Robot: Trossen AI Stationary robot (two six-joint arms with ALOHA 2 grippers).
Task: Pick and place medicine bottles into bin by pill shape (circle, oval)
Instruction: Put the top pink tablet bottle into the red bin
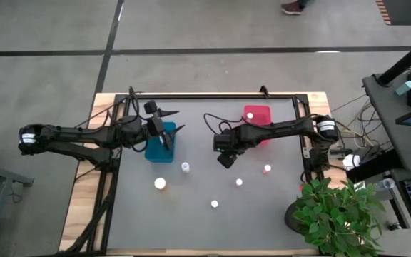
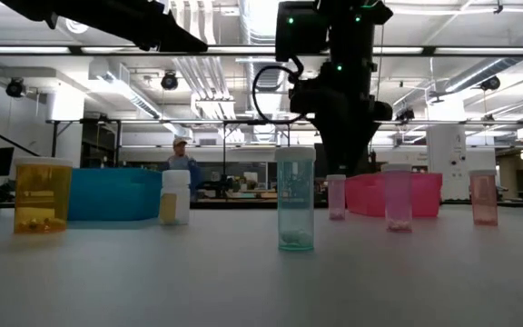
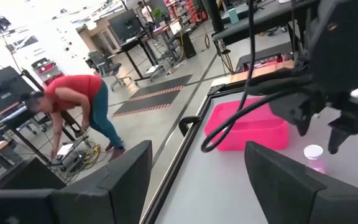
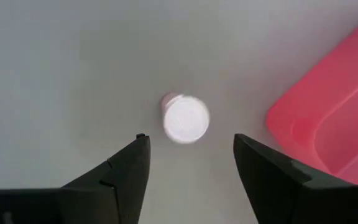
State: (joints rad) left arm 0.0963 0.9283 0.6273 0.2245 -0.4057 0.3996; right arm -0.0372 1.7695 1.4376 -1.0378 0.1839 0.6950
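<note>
White-capped pinkish plastic medicine bottle (image 4: pixel 184 118) upright ahead of right gripper (image 4: pixel 190 163), between its spread jaws' line, untouched; pink plastic bin (image 4: pixel 328 121) beside; left gripper (image 3: pixel 197 171) jaws apart, empty

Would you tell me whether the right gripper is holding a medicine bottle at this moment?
No: in the right wrist view the right gripper's fingers stand open above a white-capped pink medicine bottle standing on the grey table.

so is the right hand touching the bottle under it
Apart. The right wrist view shows the right hand open, table showing between each finger and the white-capped bottle.
</note>
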